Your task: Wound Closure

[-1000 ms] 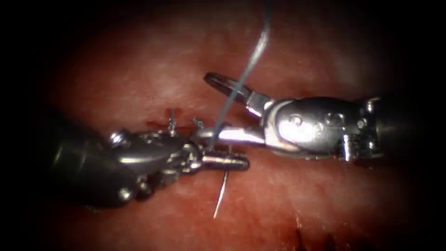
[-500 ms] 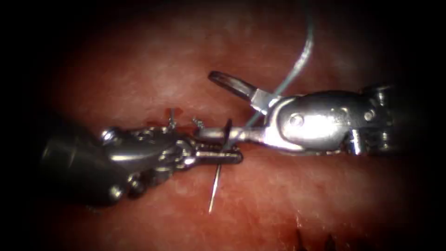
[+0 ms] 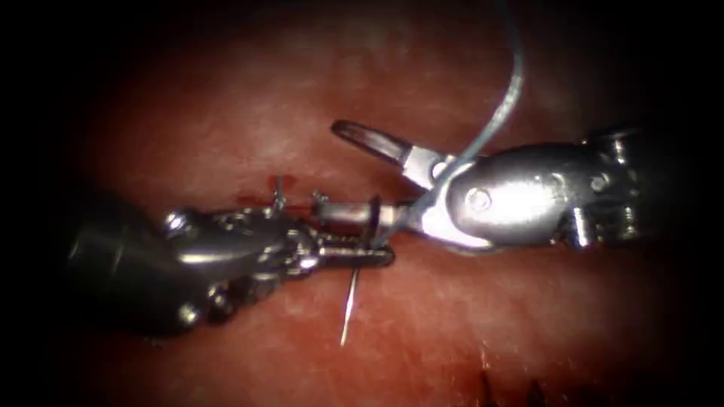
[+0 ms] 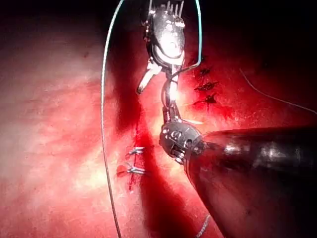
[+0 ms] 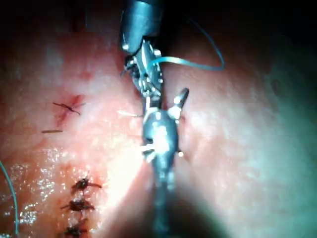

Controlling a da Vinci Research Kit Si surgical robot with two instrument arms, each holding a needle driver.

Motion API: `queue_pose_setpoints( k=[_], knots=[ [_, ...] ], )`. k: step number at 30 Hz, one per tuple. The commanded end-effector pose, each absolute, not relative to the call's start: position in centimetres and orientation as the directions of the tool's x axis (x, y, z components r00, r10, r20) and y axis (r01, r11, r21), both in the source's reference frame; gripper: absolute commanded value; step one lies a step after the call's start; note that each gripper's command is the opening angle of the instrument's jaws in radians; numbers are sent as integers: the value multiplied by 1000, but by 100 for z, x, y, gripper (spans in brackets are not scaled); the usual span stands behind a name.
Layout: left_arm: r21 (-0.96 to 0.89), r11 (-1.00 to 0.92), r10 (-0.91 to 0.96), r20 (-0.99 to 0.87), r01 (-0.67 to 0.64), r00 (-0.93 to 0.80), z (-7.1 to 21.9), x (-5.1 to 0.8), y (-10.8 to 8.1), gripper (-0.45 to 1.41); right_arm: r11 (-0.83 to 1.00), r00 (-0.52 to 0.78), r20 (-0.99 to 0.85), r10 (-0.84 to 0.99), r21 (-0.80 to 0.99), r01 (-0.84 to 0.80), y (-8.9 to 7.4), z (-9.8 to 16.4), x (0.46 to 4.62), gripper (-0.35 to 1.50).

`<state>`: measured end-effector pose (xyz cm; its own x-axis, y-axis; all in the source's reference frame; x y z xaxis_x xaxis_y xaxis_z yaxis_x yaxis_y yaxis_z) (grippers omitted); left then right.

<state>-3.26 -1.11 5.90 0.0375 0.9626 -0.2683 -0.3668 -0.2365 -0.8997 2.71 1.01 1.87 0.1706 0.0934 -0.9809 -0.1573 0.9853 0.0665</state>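
Observation:
My left tool (image 3: 383, 255) comes in from the left, jaws shut on the curved needle (image 3: 348, 309) near its thread end. The needle's long thin part points down over the tissue (image 3: 467, 332), free of it. My right tool (image 3: 328, 169) reaches in from the right with jaws open and empty: one jaw lifted, the other lying along the left tool's jaws. Blue thread (image 3: 507, 102) arcs down from above, crosses the right tool's wrist and ends at the needle. The left wrist view has the left tool (image 4: 169, 110), the right tool (image 4: 166, 34) and the thread (image 4: 104, 99).
Two tied stitches with short cut ends (image 3: 279, 194) stand just above the left tool, with red fluid (image 3: 249, 200) beside them. More dark knotted stitches (image 5: 79, 196) line the cut in the right wrist view. A loose thread end (image 4: 277, 98) lies on the tissue.
The thread's upper run has swung right and now curves over the right tool's wrist. The left tool shifted slightly left with the needle, which turned steeper. The right tool's jaws stayed open.

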Motion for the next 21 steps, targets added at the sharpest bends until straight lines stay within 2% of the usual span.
queue_pose_setpoints(
  k=[1,5,8,10,11,21],
  knots=[
    [-901,-234,964,-265,-366,35,595,-329,-122,-45,985,171,-981,96,68,-158,92,189,277,31],
    [-900,-233,964,-265,-369,37,594,-329,-122,-45,985,173,-980,94,67,-159,91,190,277,31],
    [-901,-234,964,-264,-367,35,594,-329,-122,-45,985,175,-980,93,66,-157,90,191,278,24],
    [-901,-234,964,-264,-367,35,594,-329,-122,-45,987,183,-979,93,66,-149,89,191,277,-10],
    [-901,-234,964,-264,-367,35,594,-329,-122,-45,987,187,-978,93,66,-144,88,191,277,-33],
    [-896,-248,960,-278,-369,31,592,-331,-121,-45,991,209,-974,91,68,-112,86,192,269,-35]
  ],
)
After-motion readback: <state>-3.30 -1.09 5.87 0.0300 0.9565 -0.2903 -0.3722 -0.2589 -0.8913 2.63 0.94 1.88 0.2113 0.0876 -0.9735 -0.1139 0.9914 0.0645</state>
